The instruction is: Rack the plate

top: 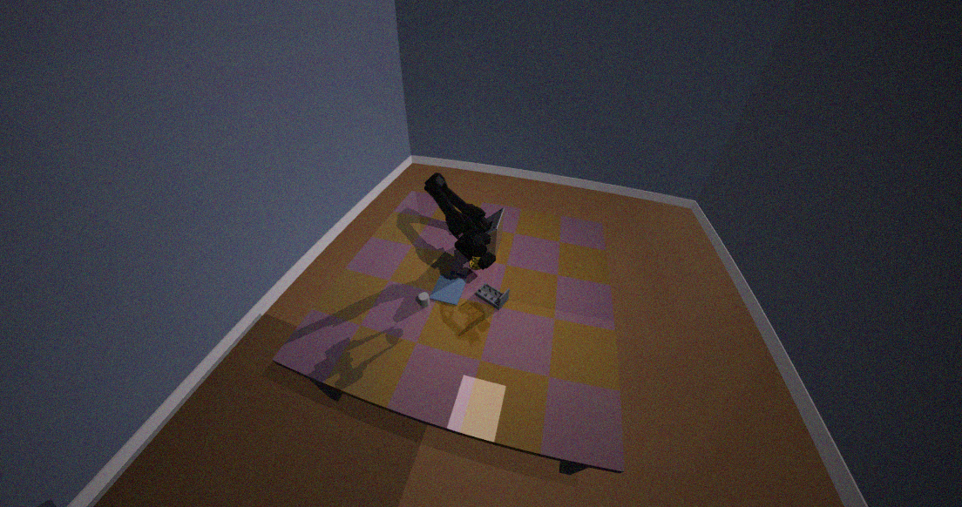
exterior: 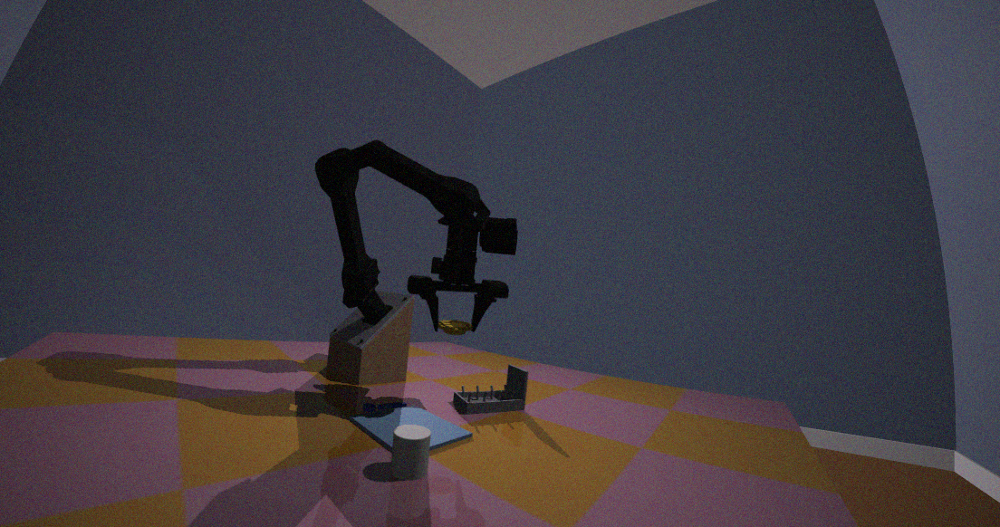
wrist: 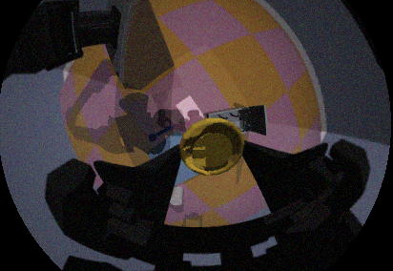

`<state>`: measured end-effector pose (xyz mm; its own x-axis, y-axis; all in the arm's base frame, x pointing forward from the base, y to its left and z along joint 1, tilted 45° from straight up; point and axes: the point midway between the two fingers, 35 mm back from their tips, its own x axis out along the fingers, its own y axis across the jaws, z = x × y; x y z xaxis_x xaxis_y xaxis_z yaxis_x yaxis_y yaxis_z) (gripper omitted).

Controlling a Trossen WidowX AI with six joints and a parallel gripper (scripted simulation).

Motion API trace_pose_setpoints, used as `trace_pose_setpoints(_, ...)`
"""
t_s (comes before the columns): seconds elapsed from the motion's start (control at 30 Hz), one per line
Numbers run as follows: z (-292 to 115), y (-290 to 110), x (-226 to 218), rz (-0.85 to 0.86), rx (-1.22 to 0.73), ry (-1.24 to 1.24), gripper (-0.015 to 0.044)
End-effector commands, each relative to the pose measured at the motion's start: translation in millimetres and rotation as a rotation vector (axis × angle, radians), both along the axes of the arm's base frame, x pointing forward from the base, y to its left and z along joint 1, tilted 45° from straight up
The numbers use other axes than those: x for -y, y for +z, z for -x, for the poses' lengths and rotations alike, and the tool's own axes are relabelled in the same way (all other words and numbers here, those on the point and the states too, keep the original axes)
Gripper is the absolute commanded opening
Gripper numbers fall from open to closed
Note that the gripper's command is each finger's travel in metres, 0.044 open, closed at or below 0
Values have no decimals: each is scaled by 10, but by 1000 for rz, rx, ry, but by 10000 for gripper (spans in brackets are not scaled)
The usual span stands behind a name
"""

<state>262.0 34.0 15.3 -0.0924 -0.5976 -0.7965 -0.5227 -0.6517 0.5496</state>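
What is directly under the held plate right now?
The yellow plate, clamped in the gripper, hangs in the air above the checkered table. The dish rack sits lower, off to one side.

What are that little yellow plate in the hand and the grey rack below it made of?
The plate looks like glossy yellow plastic or glazed ceramic, judging by its shiny highlights. The dish rack appears matte grey, perhaps metal or plastic, with thin dark pegs. Dim light leaves both uncertain.

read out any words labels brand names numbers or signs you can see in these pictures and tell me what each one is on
None can be read in any view.
Yellow plate held in the end effector: no text.
Dish rack, blue flat sheet, pale cylinder, arm's wedge-shaped base: all plain, no markings visible.
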Motion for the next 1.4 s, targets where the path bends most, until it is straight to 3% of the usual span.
trace_pose_setpoints(0.0,29,-111,65,-65,4,-64,0)
trace_pose_setpoints(0.7,131,-612,338,-459,59,-432,0)
trace_pose_setpoints(1.37,142,-833,531,-844,209,-702,0)
